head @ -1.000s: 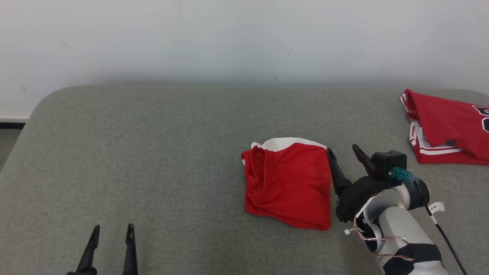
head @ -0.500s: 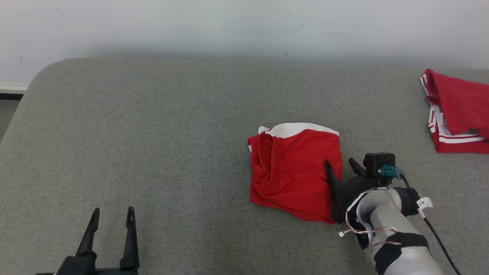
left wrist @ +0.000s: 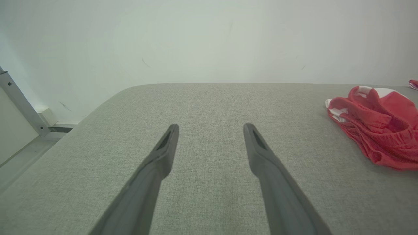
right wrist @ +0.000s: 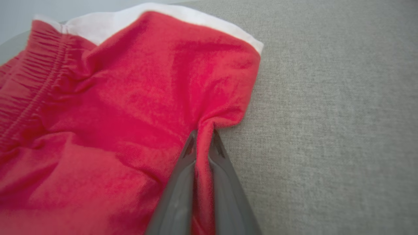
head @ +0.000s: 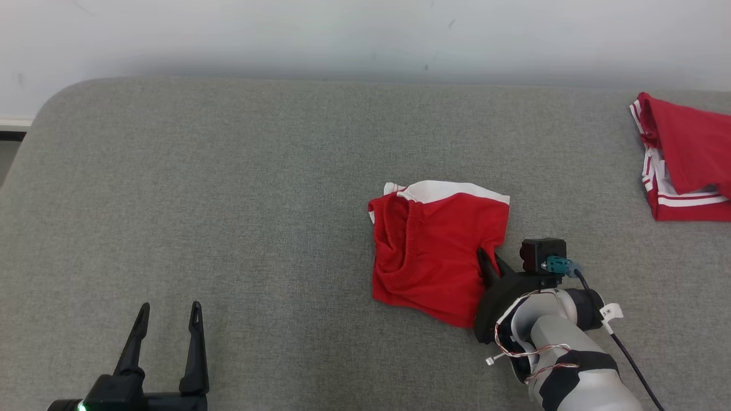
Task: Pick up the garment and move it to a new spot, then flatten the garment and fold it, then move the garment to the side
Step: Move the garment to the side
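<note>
The garment (head: 434,251) is a pair of red shorts with a white hem, lying folded and rumpled right of the grey surface's middle; it also shows in the left wrist view (left wrist: 378,130) and the right wrist view (right wrist: 114,107). My right gripper (head: 490,260) is shut on a pinch of red cloth at the garment's right edge, and in the right wrist view the fold stands between the two fingers (right wrist: 202,138). My left gripper (head: 168,311) stands open near the front left, well apart from the garment, with only bare grey surface between its fingers (left wrist: 210,127).
A second red garment with white stripes (head: 685,160) lies at the far right edge. The grey padded surface (head: 228,200) ends in a rounded corner at the back left, with a pale wall behind and floor to the left (left wrist: 19,156).
My right gripper moved left onto the garment's right edge and closed on a fold of it. The head camera tilted, shifting the whole picture. The left gripper stayed open.
</note>
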Controlling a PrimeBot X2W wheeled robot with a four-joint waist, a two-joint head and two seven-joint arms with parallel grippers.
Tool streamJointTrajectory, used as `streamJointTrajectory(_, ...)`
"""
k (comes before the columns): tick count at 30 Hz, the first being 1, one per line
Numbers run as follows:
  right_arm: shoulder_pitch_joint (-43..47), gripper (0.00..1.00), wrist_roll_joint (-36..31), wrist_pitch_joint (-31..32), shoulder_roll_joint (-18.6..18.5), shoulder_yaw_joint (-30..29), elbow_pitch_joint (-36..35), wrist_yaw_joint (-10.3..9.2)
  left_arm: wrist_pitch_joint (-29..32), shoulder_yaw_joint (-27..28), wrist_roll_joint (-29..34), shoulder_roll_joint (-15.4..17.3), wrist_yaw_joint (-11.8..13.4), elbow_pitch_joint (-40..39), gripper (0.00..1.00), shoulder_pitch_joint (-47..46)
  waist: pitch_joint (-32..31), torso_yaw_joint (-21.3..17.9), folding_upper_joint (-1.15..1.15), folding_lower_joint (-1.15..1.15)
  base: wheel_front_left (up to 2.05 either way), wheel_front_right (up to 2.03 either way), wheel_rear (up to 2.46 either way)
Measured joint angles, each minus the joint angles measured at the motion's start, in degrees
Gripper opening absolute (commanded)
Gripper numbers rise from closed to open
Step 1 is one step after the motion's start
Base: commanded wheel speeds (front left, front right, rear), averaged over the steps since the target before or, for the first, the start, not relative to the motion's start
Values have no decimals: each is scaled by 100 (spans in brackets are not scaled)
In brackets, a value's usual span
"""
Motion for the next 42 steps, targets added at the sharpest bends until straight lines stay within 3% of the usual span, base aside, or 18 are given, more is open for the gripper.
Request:
streamJointTrajectory(5, -120, 0, 55, -119, -59, 164, 51, 1, 0, 1, 0, -2, -3, 12, 100, -49, 48, -2, 0, 0, 0, 0, 0)
streamJointTrajectory(20, -1246, 0, 88, 67, -1014, 1495, -394, 2, -1, 46, -60, 74, -5, -104, 100, -309, 528, -275, 0, 1, 0, 0, 0)
streamJointTrajectory(31, -2304, 0, 522, 671, -2346, 2394, -1395, 2, 0, 5, -96, 253, -14, -394, 100, -729, 1346, -626, 1, 1, 0, 0, 0)
streamJointTrajectory(42, -2941, 0, 1136, 1383, -3722, 2674, -2458, 2, -1, 32, -88, 481, -14, -808, 100, -987, 2112, -1175, 1, 1, 0, 0, 0)
